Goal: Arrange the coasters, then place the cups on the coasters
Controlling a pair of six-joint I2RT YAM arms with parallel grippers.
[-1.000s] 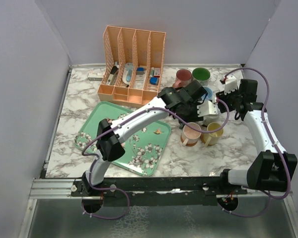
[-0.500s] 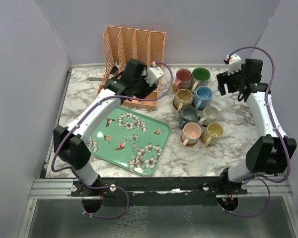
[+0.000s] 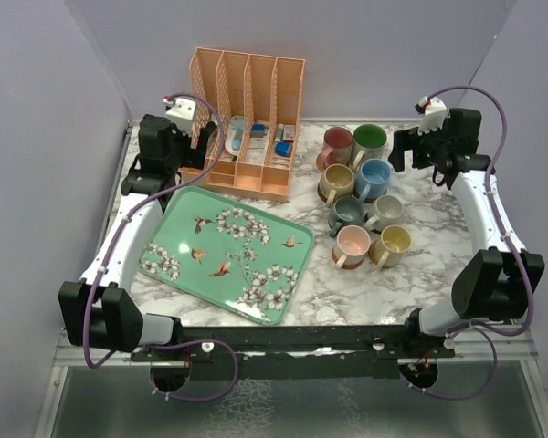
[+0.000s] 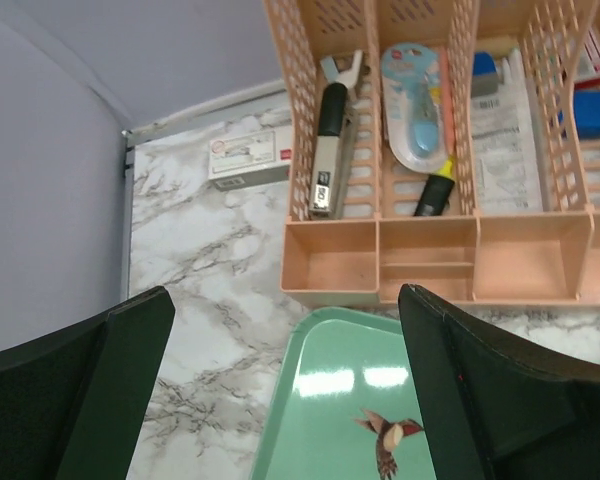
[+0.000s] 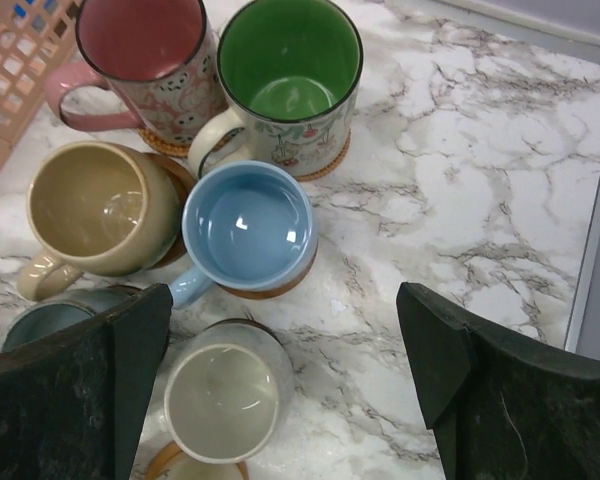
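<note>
Judging from the top view, the eight cups (image 3: 361, 192) stand in two columns of four right of the table's middle. The block's long axis runs from 12 o'clock to 6 o'clock. Where edges show, each cup sits on one of the coasters (image 5: 332, 160). The right wrist view shows brown rims under the green mug (image 5: 290, 75), the pink owl mug (image 5: 145, 60), the tan mug (image 5: 100, 205) and the blue mug (image 5: 248, 228). Under the nearer cups the rims are harder to make out.

The right gripper (image 3: 407, 151) hangs just beside the far end of the block, so the cups lie at about 8 o'clock from it. Its jaws are spread wide with nothing between them.

The left gripper (image 3: 161, 151) is well apart, over the far left corner of the marble table (image 3: 411, 274). From it the cups lie at roughly 3 o'clock, with the peach desk organiser (image 3: 247, 119) between, and the green floral tray (image 3: 160, 239) lies at its 5 o'clock. Its jaws also gape empty.

Any last nudge to a cup looks like work for the right arm, the nearer one. The arrangement itself appears finished.
</note>
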